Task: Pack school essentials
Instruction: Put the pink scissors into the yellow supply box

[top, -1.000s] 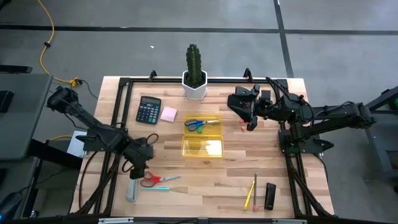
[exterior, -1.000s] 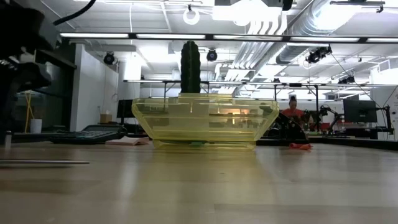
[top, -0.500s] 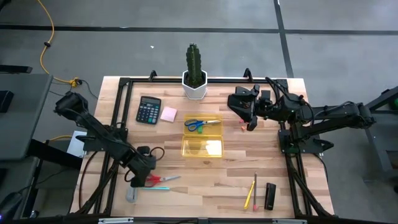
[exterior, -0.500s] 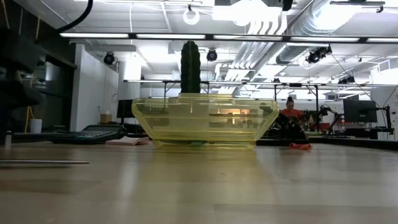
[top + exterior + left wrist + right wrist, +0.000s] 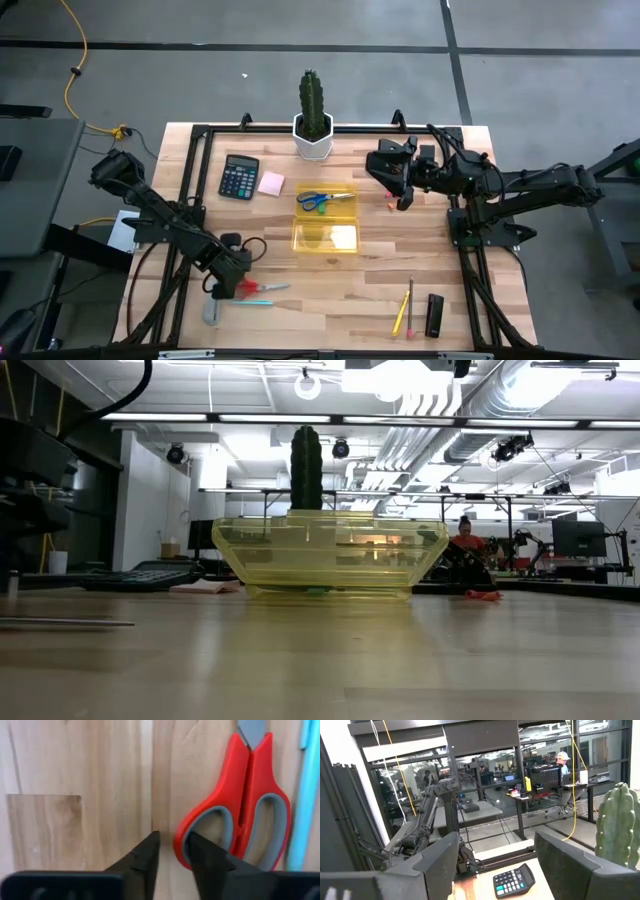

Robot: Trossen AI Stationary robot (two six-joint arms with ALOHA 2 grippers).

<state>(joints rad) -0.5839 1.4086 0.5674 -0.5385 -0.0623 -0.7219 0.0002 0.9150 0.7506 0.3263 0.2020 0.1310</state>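
The red-handled scissors (image 5: 248,289) lie flat on the wood near the table's front left, with a light-blue pen (image 5: 256,301) beside them. My left gripper (image 5: 229,283) points down at their handle end, its fingers closing on the rim of one handle ring. Blue-handled scissors (image 5: 318,201) lie in the far half of the open yellow box (image 5: 326,238). A pink pad (image 5: 271,183) sits by the calculator (image 5: 239,176). Two pencils (image 5: 405,310) lie at the front right. My right gripper (image 5: 495,865) hangs open, raised above the table's far right. My left gripper (image 5: 172,852) has the rim of one red handle ring (image 5: 179,836) between its fingers. One finger (image 5: 202,857) stands inside the ring and the other outside it. The fingers come from above, pointing down. The scissors lie flat on the table.
A grey oblong block (image 5: 211,312) lies just toward the near edge from my left gripper. A potted cactus (image 5: 312,115) stands at the far edge, a black block (image 5: 434,314) lies by the pencils, and a small red piece (image 5: 386,207) lies right of the box.
My left gripper has moved toward the table's near edge and down onto the handle end of the red scissors. The scissors have stayed where they were.
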